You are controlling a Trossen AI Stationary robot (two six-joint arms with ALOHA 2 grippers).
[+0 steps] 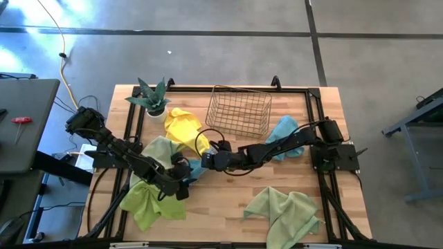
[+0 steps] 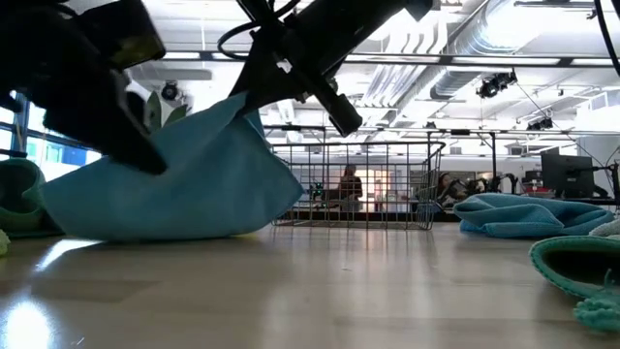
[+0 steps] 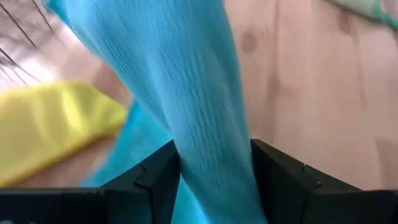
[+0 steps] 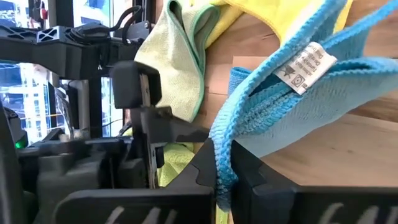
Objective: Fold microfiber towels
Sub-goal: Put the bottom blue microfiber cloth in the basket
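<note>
High view: light blue towel (image 1: 194,168) held up over the worktop (image 1: 228,207) just in front of the wire basket (image 1: 239,111), pinched between left gripper (image 1: 181,181) and right gripper (image 1: 208,160). Yellow towel (image 1: 181,128) beside the basket's left end, second blue towel (image 1: 282,130) at its right end, lime towel (image 1: 149,200) and sage towel (image 1: 285,211) farther forward. Basket apparently empty.

Low view: blue towel lifted into a tent well in front of the basket, lower edge dragging on the worktop.

Left wrist view: fingers (image 3: 155,180) narrowed on a strip of the blue towel.

Right wrist view: fingers (image 4: 255,171) clamped on the towel's hemmed edge near its label (image 4: 305,65).

Best done by drawing both held edges apart until taut, keeping corners level, then laying flat clear of the yellow towel before folding.
</note>
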